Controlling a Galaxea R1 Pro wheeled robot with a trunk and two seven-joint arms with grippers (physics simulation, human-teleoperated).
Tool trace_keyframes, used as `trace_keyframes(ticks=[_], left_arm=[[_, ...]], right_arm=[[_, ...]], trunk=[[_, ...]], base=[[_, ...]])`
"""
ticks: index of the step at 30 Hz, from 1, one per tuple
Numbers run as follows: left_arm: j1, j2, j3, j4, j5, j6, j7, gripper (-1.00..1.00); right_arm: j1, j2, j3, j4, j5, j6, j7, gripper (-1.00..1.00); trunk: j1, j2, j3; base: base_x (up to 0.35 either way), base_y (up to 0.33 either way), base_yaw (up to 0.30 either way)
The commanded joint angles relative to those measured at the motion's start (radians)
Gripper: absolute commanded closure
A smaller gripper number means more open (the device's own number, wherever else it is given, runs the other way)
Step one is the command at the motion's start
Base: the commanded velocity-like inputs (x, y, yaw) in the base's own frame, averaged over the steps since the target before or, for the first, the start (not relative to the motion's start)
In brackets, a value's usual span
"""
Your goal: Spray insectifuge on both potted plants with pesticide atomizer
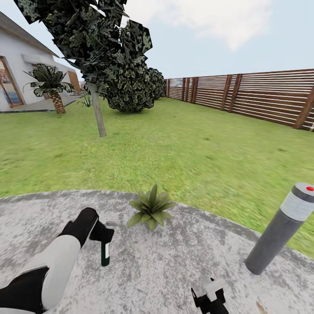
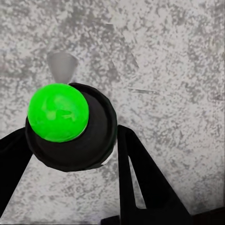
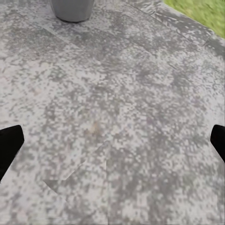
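Pesticide atomizer [image 1: 105,253], dark body with green top, clamped between the fingers of the left gripper [image 1: 103,237] above the grey patio [image 1: 174,266], near one potted plant [image 1: 151,208] at the patio's lawn-side edge; right gripper [image 3: 112,140] spread wide, holding nothing.

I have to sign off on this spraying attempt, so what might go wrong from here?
The left gripper holds the pesticide atomizer hanging off to the side of the potted plant, so spray may hit the patio instead. The bottle could also slip in the fingers.
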Motion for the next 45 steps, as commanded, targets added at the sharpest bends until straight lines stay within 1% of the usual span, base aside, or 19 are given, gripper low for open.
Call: trace_keyframes(ticks=[1,7,11,13,16,19,29,36,41,43,44,45], left_arm=[[0.002,0.0,0.002,0.0,-0.009,0.018,-0.009,1.0],[0.003,0.012,-0.002,0.001,-0.006,0.036,-0.01,1.0],[0.006,0.009,-0.003,0.002,-0.006,0.037,-0.01,1.0],[0.008,0.006,-0.004,0.004,-0.006,0.036,-0.01,1.0],[0.008,0.005,-0.004,0.005,-0.006,0.036,-0.01,1.0],[0.008,0.004,-0.005,0.005,-0.006,0.037,-0.01,1.0],[0.009,0.001,-0.003,0.007,-0.009,0.037,-0.01,1.0],[0.01,0.001,-0.005,0.007,-0.015,0.04,-0.01,1.0],[0.011,-0.011,-0.007,0.008,-0.015,0.04,-0.011,1.0],[0.01,-0.018,-0.014,0.008,-0.015,0.041,-0.011,1.0],[0.01,-0.023,-0.026,0.008,-0.015,0.043,-0.011,1.0],[0.01,-0.03,-0.052,0.008,-0.014,0.052,-0.012,1.0]], right_arm=[[-0.001,0.0,-0.008,0.001,0.01,-0.003,-0.003,-1.0],[0.001,-0.001,-0.008,0.001,0.009,-0.003,-0.003,-1.0],[0.003,-0.001,-0.01,0.001,0.009,-0.003,-0.003,-1.0],[0.004,-0.001,-0.031,0.001,0.009,-0.003,-0.003,-1.0],[0.004,-0.002,-0.09,0.001,0.01,-0.002,-0.003,-1.0],[0.004,-0.002,-0.106,0.002,0.011,-0.002,-0.002,-1.0],[0.013,-0.009,-0.112,0.001,0.01,-0.003,-0.002,-1.0],[0.015,-0.01,-0.112,0.001,0.01,-0.003,-0.002,-1.0],[0.015,-0.009,-0.112,0.001,0.01,-0.003,-0.003,-1.0],[0.015,-0.009,-0.112,0.001,0.01,-0.003,-0.003,-1.0],[0.015,-0.009,-0.112,0.001,0.01,-0.003,-0.003,-1.0],[0.015,-0.009,-0.112,0.001,0.01,-0.003,-0.003,-1.0]], trunk=[[0.0,0.0,-0.001],[0.0,0.0,-0.001],[0.0,0.0,-0.005],[0.0,0.0,-0.008],[0.0,0.0,-0.013],[0.0,0.0,-0.018],[0.0,0.0,-0.033],[0.0,0.0,-0.043],[0.0,0.0,-0.047],[0.0,0.0,-0.048],[0.0,0.0,-0.048],[0.0,0.0,-0.048]], base=[[0.281,0.094,0.0],[0.299,0.108,0.0],[0.305,0.112,0.0],[0.305,0.112,-0.002],[0.305,0.112,-0.042],[0.305,0.112,-0.062],[0.299,0.037,-0.127],[0.049,0.0,-0.179],[0.001,0.0,-0.116],[0.014,0.0,-0.019],[0.105,0.0,-0.007],[0.183,-0.094,-0.002]])
